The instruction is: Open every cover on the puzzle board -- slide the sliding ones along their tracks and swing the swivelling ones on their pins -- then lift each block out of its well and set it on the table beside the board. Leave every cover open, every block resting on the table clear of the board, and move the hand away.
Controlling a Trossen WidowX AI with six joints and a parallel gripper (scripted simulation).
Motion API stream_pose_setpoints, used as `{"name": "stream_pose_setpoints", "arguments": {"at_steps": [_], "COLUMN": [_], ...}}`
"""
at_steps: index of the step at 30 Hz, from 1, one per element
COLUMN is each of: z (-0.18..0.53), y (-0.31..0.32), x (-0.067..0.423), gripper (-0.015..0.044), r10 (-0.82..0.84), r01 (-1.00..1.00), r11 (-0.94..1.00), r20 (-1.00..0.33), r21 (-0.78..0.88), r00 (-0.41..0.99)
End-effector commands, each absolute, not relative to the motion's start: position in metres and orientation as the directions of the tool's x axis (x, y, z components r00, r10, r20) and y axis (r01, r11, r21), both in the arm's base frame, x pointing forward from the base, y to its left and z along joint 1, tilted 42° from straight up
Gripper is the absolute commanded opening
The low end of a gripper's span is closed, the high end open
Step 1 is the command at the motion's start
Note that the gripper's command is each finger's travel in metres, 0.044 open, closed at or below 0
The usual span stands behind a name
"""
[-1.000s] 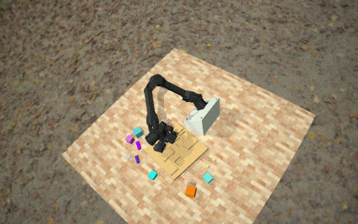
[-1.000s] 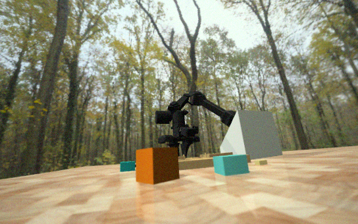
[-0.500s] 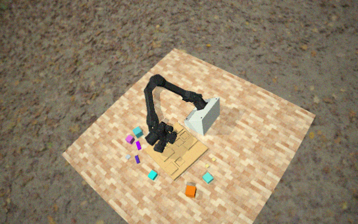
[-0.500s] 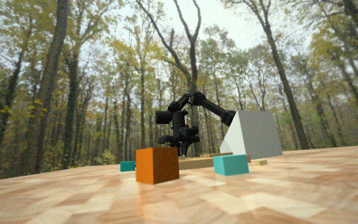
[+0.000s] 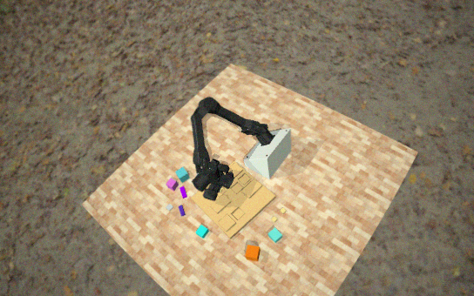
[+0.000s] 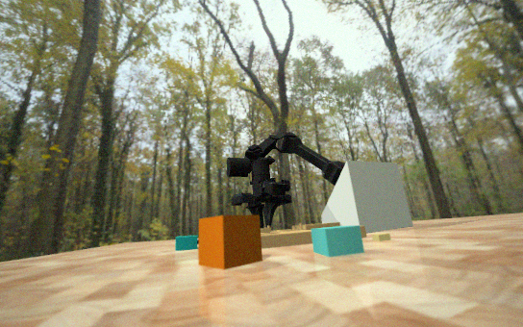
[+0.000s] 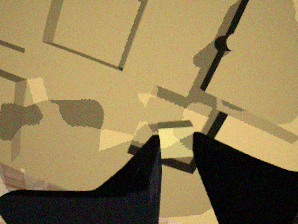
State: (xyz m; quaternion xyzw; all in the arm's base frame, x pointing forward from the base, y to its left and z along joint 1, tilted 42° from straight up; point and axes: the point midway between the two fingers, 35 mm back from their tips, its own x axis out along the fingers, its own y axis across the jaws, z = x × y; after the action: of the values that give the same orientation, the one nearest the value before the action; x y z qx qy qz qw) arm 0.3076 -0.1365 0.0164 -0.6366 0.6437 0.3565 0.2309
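Observation:
The wooden puzzle board (image 5: pixel 263 199) (image 6: pixel 286 238) (image 7: pixel 117 87) lies in front of the arm's base, with outlined wells and covers. My gripper (image 6: pixel 265 226) (image 7: pixel 175 140) points down at the board's left part. It is shut on a small pale yellow block (image 7: pixel 176 143), which sits at a dark-edged well; whether it is clear of the well I cannot tell. The top view hides the fingertips under the hand. A cover edge with a dark round notch (image 7: pixel 222 43) lies up and right of the fingers. Two small pale yellow blocks (image 5: pixel 282 210) (image 5: pixel 274 218) lie on the table right of the board.
Left of the board lie a blue-teal cube (image 5: pixel 182 174), a magenta cube (image 5: pixel 172 184), a purple piece (image 5: pixel 183 192), an indigo piece (image 5: pixel 181 211) and a pale grey piece (image 5: pixel 169 207). Nearer the front are a cyan block (image 5: pixel 201 231), an orange cube (image 5: pixel 252 252) (image 6: pixel 230 241) and a turquoise block (image 5: pixel 274 235) (image 6: pixel 337 240).

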Motion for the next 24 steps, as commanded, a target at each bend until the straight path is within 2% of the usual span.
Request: {"name": "stream_pose_setpoints", "arguments": {"at_steps": [1, 24], "z": [0.022, 0.045], "y": [-0.132, -0.111], "x": [0.310, 0.312], "gripper": [0.0080, 0.0080], "r10": [-0.656, -0.657], "r01": [-0.986, -0.985], "r11": [-0.065, -0.068], "r20": [-0.751, -0.751], "r21": [0.156, 0.158], "r00": [-0.076, -0.075]}}
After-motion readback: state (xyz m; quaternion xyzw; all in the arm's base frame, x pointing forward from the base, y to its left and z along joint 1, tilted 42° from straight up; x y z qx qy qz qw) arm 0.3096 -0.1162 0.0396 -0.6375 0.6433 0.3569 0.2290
